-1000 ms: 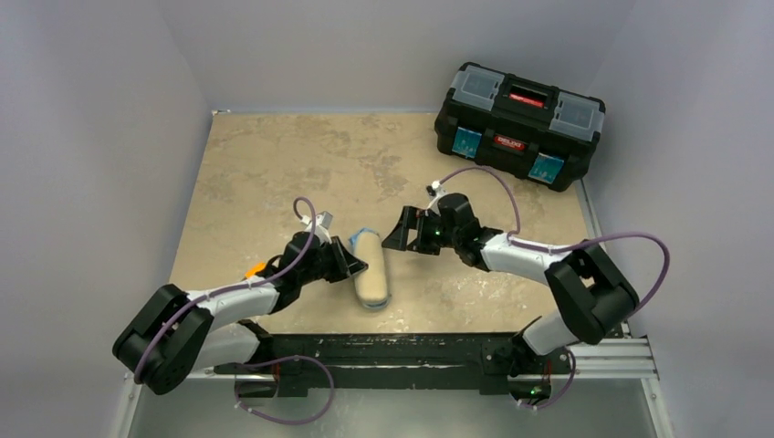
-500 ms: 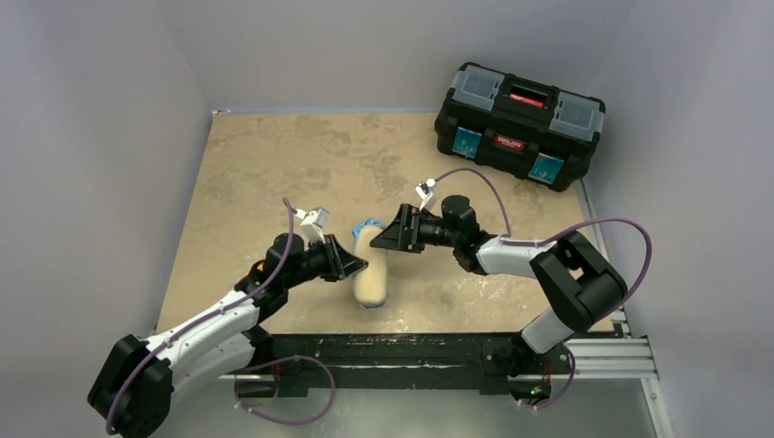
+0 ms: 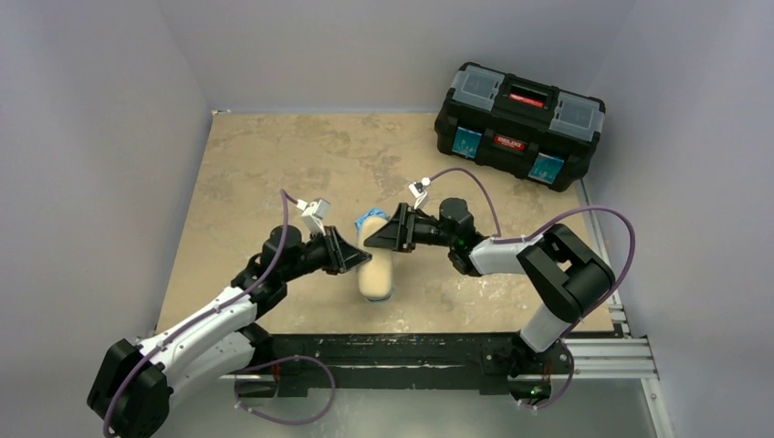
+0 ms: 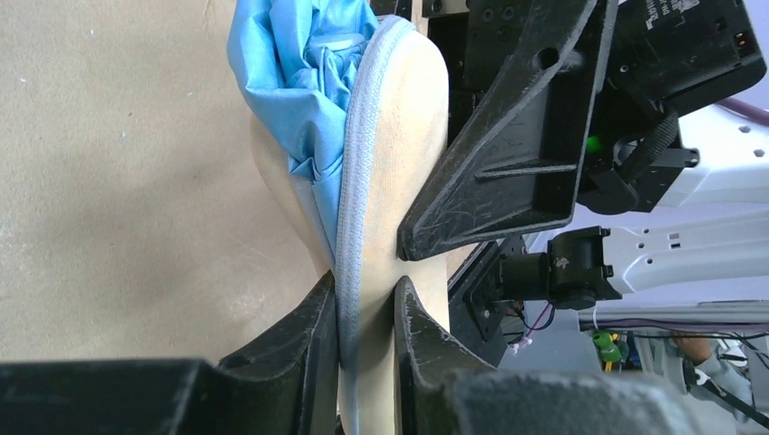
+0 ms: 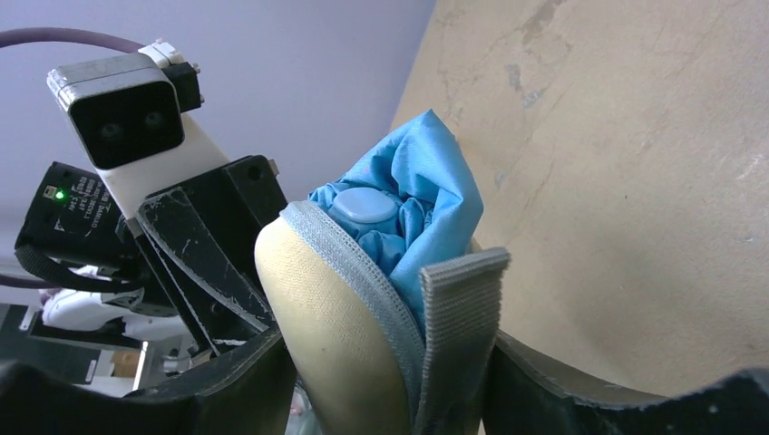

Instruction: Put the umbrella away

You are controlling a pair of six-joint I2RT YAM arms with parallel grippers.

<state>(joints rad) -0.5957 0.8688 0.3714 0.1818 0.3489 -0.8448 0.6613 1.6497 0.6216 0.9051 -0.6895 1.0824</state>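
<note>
The umbrella (image 3: 369,219) is folded, and its light blue fabric (image 4: 299,91) bulges out of the open top of a beige oblong case (image 3: 376,274). A pale blue round cap (image 5: 365,205) shows among the folds. My left gripper (image 4: 363,285) is shut on the case's grey-trimmed rim (image 4: 358,181), pinching one wall from the left. My right gripper (image 5: 390,344) reaches in from the right. It straddles the case's upper end (image 5: 335,326), with one finger on the beige side and the other against a grey strap tab (image 5: 458,317). The rest of the umbrella is hidden inside the case.
A black toolbox (image 3: 518,123) with a red handle and clear lid bins stands shut at the table's back right corner. Grey walls enclose the table on the left, back and right. A metal rail (image 3: 411,351) runs along the near edge.
My right gripper has slid left over the case's top end and its jaws have narrowed onto it. The left arm has stretched forward, carrying the case slightly farther from the near edge.
</note>
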